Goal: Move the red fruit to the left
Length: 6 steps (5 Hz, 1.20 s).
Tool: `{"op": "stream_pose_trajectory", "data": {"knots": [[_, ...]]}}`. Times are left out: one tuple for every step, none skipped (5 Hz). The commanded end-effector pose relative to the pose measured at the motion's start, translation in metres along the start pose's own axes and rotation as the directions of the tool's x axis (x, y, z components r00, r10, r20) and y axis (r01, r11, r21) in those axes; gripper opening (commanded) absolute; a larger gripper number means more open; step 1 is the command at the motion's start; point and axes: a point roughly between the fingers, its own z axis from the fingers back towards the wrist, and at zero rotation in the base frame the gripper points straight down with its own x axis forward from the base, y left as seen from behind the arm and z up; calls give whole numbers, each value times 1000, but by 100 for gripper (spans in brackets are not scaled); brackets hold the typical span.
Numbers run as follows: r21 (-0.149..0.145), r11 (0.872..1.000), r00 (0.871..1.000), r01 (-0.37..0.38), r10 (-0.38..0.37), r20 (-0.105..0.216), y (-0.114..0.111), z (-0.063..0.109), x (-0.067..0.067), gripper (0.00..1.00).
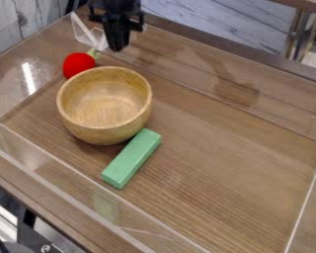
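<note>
While no brand, label or readable writing shows on any item, the scene can be recorded in order from the left. At the far left edge a clear plastic wall [19, 163] borders the wood-grain bench [240, 138] and runs round its near side.

Next comes the small bright red rounded fruit [78, 64], with a pale yellowish-green stem end pointing up and to the right. It lies on the bench at the upper left, just beside the far-left rim of the bowl; whether the two touch cannot be told.

Above and slightly to the right of the fruit hangs the black gripper [116, 43], pointing down. Its jaws are closed together and nothing is seen between them. Its tip sits near the fruit's stem end, apart from the red body; contact with the stem cannot be confirmed.

The round light wooden bowl [106, 104] stands upright at centre left, and its interior appears bare.

Right of and below the bowl, a flat green rectangular block [131, 158] lies on the bench at a slant, its upper end close to the bowl's near rim.
</note>
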Motion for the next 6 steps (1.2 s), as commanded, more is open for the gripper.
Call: {"op": "stream_pose_trajectory", "data": {"knots": [[29, 999, 998, -29, 27, 48, 11, 9, 2, 0], [32, 999, 998, -42, 41, 37, 15, -8, 3, 0], [31, 998, 998, -61, 60, 25, 21, -21, 2, 0], [27, 998, 998, -55, 55, 12, 26, -16, 2, 100], [22, 998, 999, -50, 50, 0, 31, -11, 2, 100], [9, 997, 997, -83, 83, -1, 22, -8, 1, 100]]}}
